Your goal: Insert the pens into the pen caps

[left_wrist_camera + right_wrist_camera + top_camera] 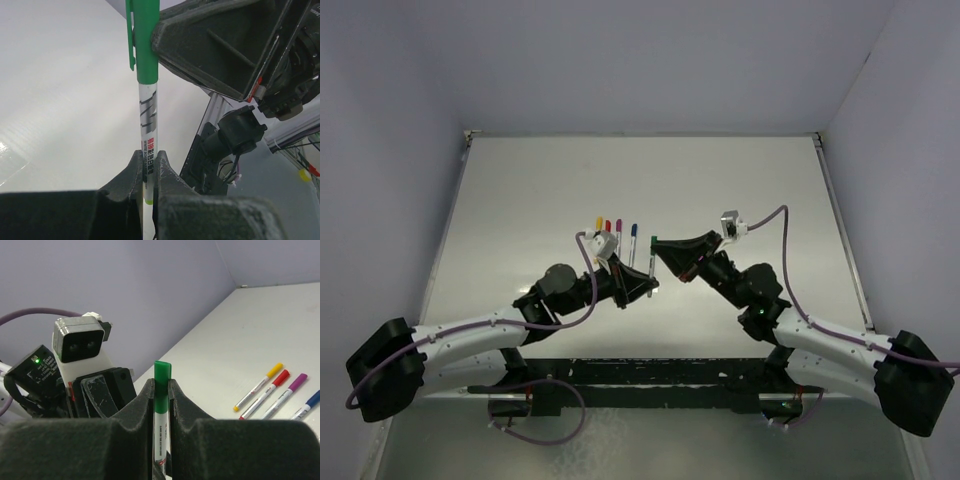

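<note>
Green pen (148, 115) inside left gripper (149, 159)

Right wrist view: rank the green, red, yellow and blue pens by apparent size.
Green pen: largest, but much the nearest.
Red pen and yellow pen: alike, unranked.
Blue pen: smallest showing, partly hidden.

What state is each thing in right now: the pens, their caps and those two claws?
Green pen: green cap on its tip.
Left gripper: shut on green pen's barrel.
Right gripper: shut on green cap.
Yellow pen, red pen, purple pen, blue pen: capped, lying on table.
</note>
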Motion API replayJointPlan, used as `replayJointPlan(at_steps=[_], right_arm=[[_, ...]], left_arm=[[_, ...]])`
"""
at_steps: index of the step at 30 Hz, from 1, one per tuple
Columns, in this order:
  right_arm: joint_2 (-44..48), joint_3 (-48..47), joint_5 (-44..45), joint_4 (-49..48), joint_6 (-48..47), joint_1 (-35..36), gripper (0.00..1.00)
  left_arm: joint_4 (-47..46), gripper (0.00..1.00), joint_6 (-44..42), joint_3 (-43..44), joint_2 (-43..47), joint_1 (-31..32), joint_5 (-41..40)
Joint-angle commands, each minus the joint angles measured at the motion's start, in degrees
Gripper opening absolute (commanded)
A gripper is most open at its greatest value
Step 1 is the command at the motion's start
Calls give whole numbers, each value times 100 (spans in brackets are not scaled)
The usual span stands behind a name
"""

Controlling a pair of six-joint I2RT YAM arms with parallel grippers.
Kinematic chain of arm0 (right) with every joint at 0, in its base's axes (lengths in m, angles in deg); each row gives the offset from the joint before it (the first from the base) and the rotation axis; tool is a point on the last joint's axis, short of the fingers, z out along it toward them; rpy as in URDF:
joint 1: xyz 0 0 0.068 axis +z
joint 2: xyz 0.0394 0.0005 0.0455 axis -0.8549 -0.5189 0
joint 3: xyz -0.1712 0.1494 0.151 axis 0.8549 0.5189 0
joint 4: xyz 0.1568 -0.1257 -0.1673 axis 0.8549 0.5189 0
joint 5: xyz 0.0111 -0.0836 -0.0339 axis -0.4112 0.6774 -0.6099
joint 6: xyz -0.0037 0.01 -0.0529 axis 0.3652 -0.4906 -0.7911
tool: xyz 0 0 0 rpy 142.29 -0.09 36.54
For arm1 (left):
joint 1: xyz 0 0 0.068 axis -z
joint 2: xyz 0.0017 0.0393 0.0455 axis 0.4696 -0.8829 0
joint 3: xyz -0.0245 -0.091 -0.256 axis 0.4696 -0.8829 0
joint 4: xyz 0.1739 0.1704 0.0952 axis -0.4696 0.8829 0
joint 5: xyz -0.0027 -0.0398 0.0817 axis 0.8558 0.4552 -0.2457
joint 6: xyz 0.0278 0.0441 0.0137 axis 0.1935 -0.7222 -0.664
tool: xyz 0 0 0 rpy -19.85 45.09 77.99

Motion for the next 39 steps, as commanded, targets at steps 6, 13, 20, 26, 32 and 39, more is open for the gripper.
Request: replayJointPlan(at_steps=[6,13,20,26,32,39], right_arm=[[-232,65,-466,1918,-328,481,0],[248,-635,517,2753,-285,481,29],[1420,-2024,2709,4943,-700,475,65],[1207,-2686,4395,7400,290,464,82],[1032,-2589,4386,7977,670,464,82],[1129,-2405,4393,8012,930,463,82]], left_arm=[[-1223,0,-332,993,130,-269,-812],[950,0,-424,1501,-436,-265,-1028],[2566,0,-240,1591,-1349,-269,-1890],[2990,1,-375,2221,-2248,-275,-2091],[3827,4,-320,3250,-3160,-309,-2591],[4794,9,-49,4371,-4217,-458,-2870]])
